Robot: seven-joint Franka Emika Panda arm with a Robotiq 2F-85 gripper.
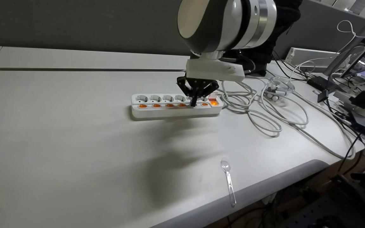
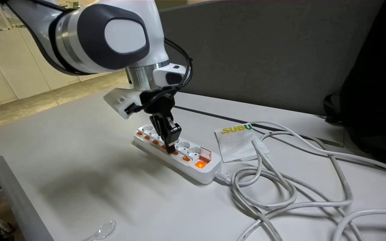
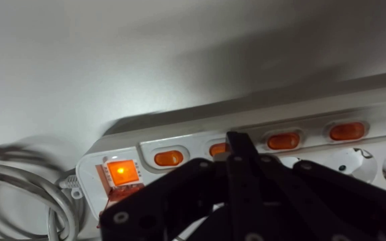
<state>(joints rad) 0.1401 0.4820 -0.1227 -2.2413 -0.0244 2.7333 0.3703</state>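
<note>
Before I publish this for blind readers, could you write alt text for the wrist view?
A closed black gripper hangs over a white power strip, its tip at a row of small orange switches; contact is unclear. At left, a larger switch glows orange, and grey cable lies coiled beyond.

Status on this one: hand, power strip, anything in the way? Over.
Hand shut, tip at the small switches, contact unclear. Power strip lying flat, main switch lit. Coiled cable beside the strip, apart from the hand.

A grey partition backs the white table; far left in an exterior view are a pale wall and tan floor.
</note>
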